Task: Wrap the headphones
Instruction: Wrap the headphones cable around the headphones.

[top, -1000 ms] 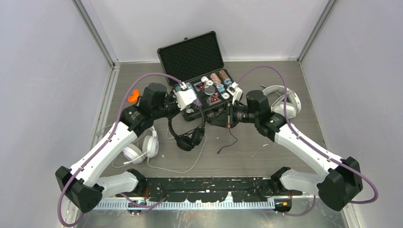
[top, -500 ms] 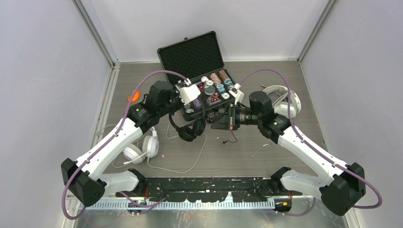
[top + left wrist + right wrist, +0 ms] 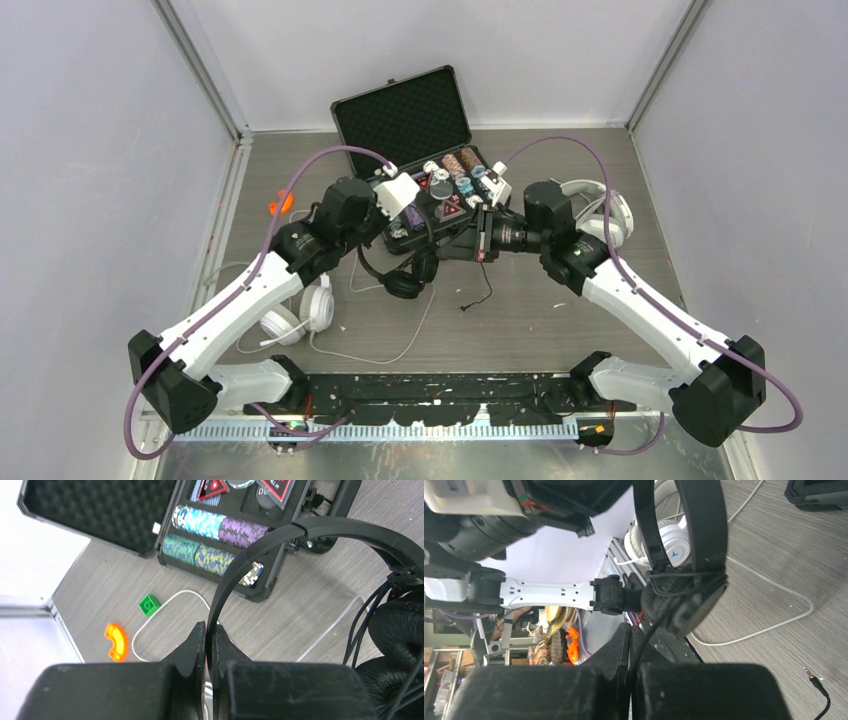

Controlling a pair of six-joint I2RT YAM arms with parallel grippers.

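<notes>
My left hand (image 3: pixel 208 636) grips the black headphones (image 3: pixel 260 542) by the headband, over the worktop (image 3: pixel 580 300) centre, near the open case (image 3: pixel 405 120). My right hand (image 3: pixel 630 637) pinches their cord (image 3: pixel 487 280). Case lettering illegible.

Open case (image 3: pixel 402 122) (lid up) blocks behind; right tabletop (image 3: pixel 545 322) seems passable.

Bright, even light, soft shadows; top view sharp. Left wrist view overexposes the wall (image 3: pixel 30 560) (left gripper (image 3: pixel 206 632) slightly blurred up close).
</notes>
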